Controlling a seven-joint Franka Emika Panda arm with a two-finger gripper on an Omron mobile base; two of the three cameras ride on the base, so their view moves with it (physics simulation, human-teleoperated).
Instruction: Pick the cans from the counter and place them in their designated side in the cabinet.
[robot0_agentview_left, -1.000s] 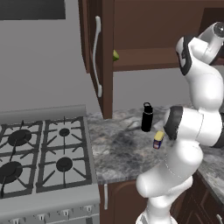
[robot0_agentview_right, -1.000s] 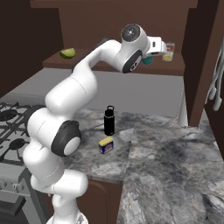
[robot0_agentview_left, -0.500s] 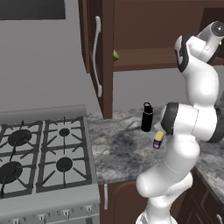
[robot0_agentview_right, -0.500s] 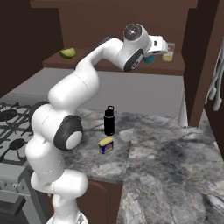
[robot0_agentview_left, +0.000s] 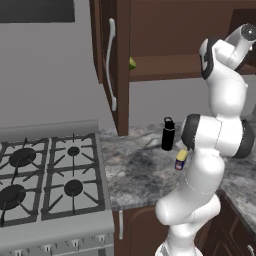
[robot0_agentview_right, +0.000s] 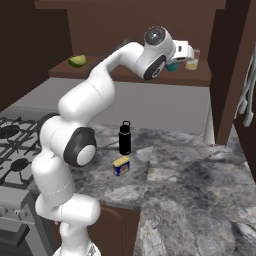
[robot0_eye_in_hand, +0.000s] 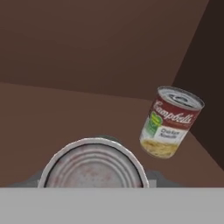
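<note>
The arm is reaching up into the cabinet (robot0_agentview_right: 220, 85), and the pincer (robot0_agentview_right: 186, 50) is clenched on the teal can (robot0_agentview_right: 172, 66), holding it over the inner shelf (robot0_agentview_right: 197, 76) at the right-hand end. From the hand view the can's silver lid (robot0_eye_in_hand: 93, 168) sits right under the pincer, with the soup can (robot0_eye_in_hand: 171, 121) standing just beyond it and off to one side, near the cabinet's side wall. So this looks like the placing step: the first can is in the cabinet, not yet let go. Next, I'd say, it wants lowering until it rests flat, then the jaws eased apart and drawn straight back without clipping the soup can. The other can (robot0_agentview_right: 121, 166), dark blue with a yellow top, lies far below the pincer on the counter (robot0_agentview_right: 190, 175), just beside the black bottle (robot0_agentview_right: 125, 138). Hard to judge: whether the held can's base touches the shelf; the fingertips themselves are hidden behind it, and the pincer is small in the base view
</note>
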